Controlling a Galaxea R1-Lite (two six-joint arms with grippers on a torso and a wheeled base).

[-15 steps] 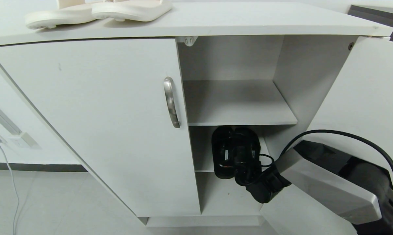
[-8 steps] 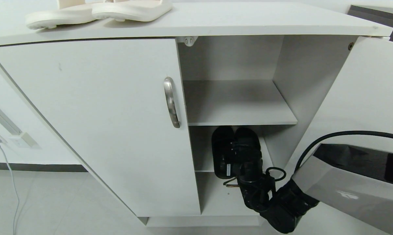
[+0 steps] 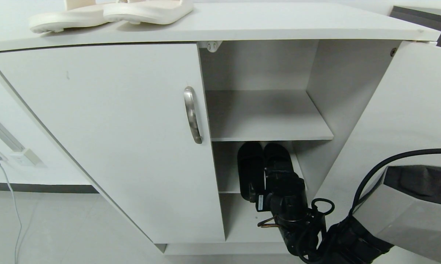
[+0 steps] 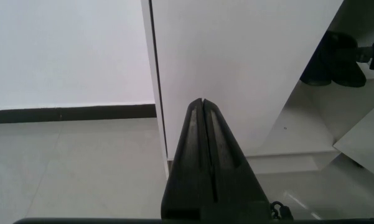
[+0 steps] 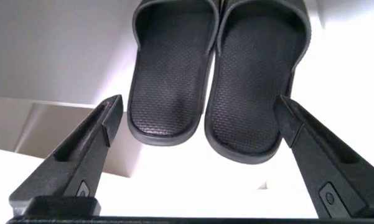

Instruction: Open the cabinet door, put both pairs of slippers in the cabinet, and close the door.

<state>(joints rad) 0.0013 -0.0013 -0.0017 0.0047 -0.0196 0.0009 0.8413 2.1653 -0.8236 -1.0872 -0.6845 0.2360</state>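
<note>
Got cabinet (image 3: 242, 25) with right door (image 3: 407, 110) swung wide, left door (image 3: 106, 128) shut. Seeing cream slippers (image 3: 147, 11) up on the cabinet top toward its left end, apparently touching each other; can't tell which way up. Seeing black slippers (image 3: 251, 168) side by side and touching on the lower shelf (image 3: 227, 176), under the middle shelf (image 3: 264, 117), heels toward the opening. Reading right gripper (image 5: 199, 109) as spread wide with nothing in it, parked just in front of those heels, apparently clear of them. Reading left gripper (image 4: 202, 101) as pinched closed on nothing, low in front of the shut door. Judging the cream pair as the next pick: looks like moulded foam, so probably light, thick-soled, springy, matte and grippy, not fragile. Suggest squeezing both together across the outer edges near the heels or mid-sole, with fingers spread about as wide as now. Expect some compression and flex under clamp; watch for one slipper sliding past the other or drooping at the toe. Avoid the straps: soft, likely to fold.
</note>
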